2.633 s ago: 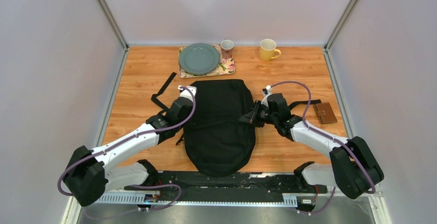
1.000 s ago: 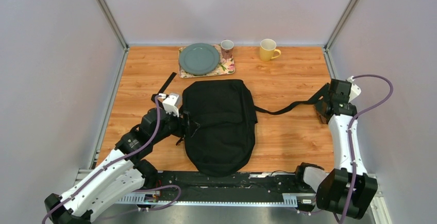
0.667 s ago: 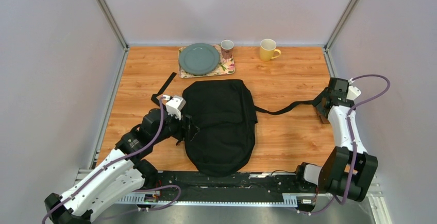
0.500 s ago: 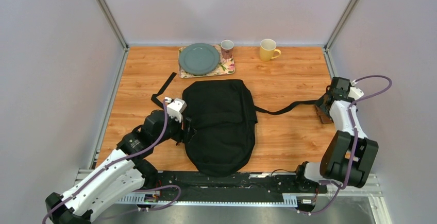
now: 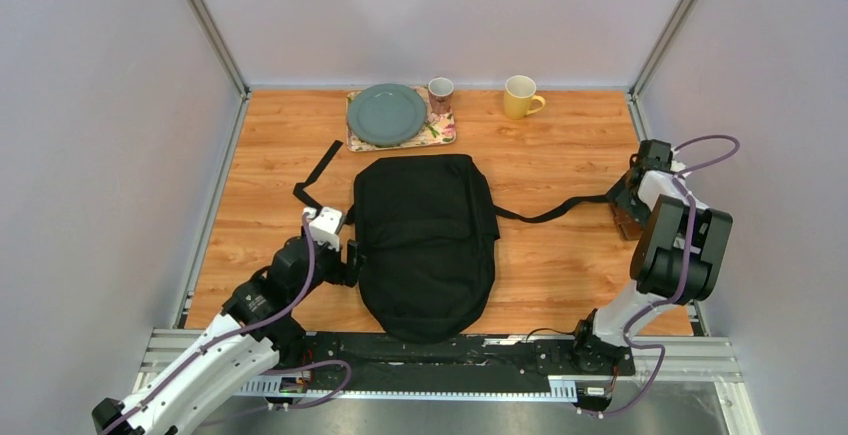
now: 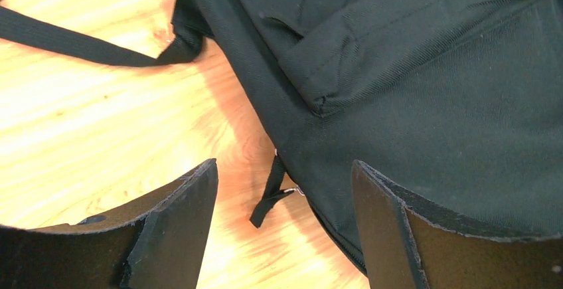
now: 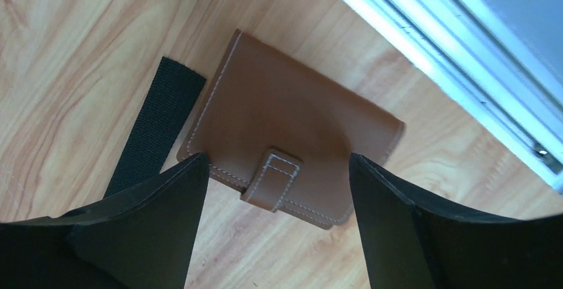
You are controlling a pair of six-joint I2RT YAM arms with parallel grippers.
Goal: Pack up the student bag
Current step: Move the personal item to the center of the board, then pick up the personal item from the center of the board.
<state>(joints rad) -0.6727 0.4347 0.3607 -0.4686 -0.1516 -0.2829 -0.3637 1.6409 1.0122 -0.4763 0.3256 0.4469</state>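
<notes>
The spread left claw frames the student bag edge, holding nothing.

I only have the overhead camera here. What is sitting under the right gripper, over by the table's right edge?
Observer: A brown wallet lies flat there; the right gripper hangs over its clasp, jaws open.
Operator: Where is the strap end?
Observer: The strap end lies alongside one edge of the wallet; whether they touch I cannot tell.
Operator: And the left gripper?
Observer: The left gripper hangs open over the side of the backpack, above a small pull tab.
</notes>
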